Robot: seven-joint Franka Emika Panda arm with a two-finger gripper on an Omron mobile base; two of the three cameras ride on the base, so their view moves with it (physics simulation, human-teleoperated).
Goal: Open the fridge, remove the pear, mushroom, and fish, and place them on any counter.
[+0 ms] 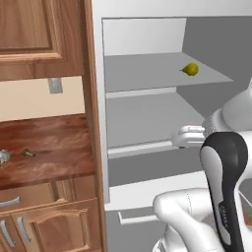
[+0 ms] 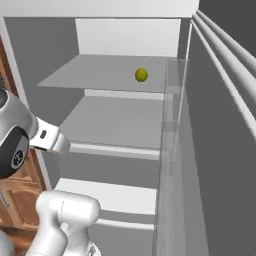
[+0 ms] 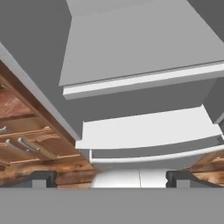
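The fridge (image 1: 147, 123) stands open, its lower shelves bare with free room above each front edge. The pear (image 1: 190, 69) lies on the upper shelf toward the front right, neck pointing left. On the tabletop (image 1: 49, 142), the mushroom (image 1: 28, 153) sits near the middle. The gripper (image 3: 111, 179) jaws are spread wide, holding nothing.

Even flat rendered light, soft shading inside fridge (image 1: 147, 106), slightly blurry, no glare.

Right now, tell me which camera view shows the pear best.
The left base view: the pear shows its tapering shape on the fridge's upper shelf. The right base view shows it as a round yellow-green blob.
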